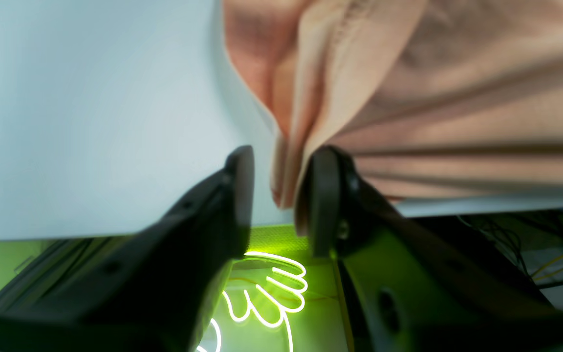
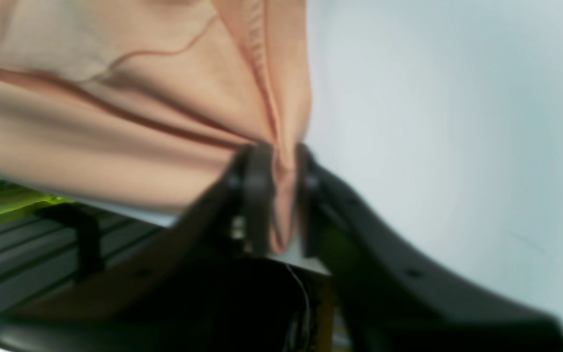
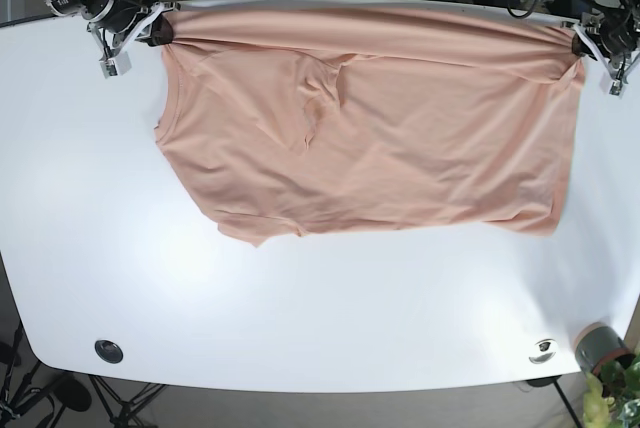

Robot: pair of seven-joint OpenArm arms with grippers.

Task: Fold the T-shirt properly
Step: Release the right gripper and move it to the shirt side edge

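Right pincer pinches one T-shirt [image 3: 380, 128] far corner; left is open around the other.

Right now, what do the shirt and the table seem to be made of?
Shirt: probably a soft knit cotton, matte peach; it gathers into fine folds at the left gripper and where the right gripper pinches it. Table: a smooth white hard top, perhaps laminate, with a slight sheen.

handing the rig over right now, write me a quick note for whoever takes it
Left gripper: fabric of the T-shirt lies between its fingers, gap still showing, so the grip is unclear.
Right gripper: shut on the opposite far corner.
The shirt lies spread on the white table, far edge stretched between both grippers.
Done: both corners reached. Left: every fold.
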